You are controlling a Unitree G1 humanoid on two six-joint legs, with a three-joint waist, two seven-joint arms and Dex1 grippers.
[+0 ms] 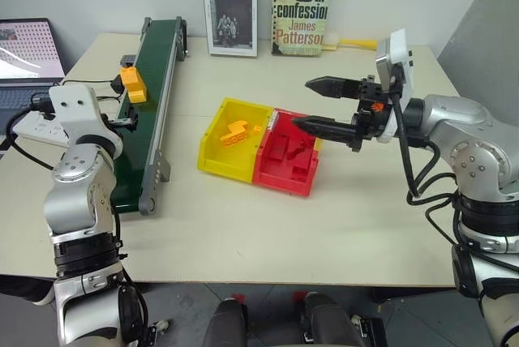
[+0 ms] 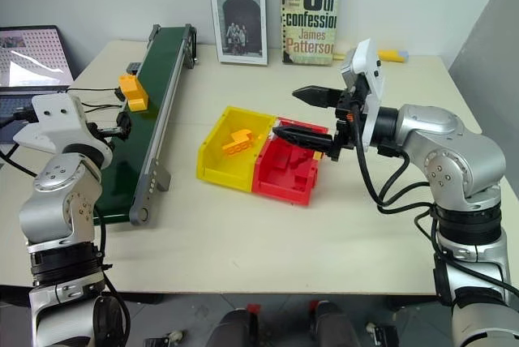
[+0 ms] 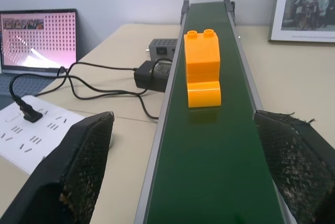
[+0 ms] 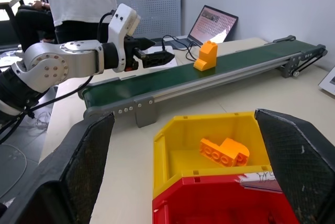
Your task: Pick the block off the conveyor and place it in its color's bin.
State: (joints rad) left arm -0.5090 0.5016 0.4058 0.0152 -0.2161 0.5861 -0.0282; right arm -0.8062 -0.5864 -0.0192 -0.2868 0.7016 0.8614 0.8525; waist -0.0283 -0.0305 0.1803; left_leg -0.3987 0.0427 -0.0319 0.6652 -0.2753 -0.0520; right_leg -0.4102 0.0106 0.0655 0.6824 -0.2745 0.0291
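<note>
Both tools gape empty: left (image 3: 199, 177) straddles conveyor (image 3: 209, 145) short of block (image 3: 202, 67).

Head pair high over the table (image 1: 243, 233); wrist views low (both facing the conveyor (image 3: 209, 145)).

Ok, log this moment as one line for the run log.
block: upright on conveyor, untouched | left gripper: jaws open, astride belt short of block | right gripper: jaws open above bin | bin: holds one orange brick
</note>
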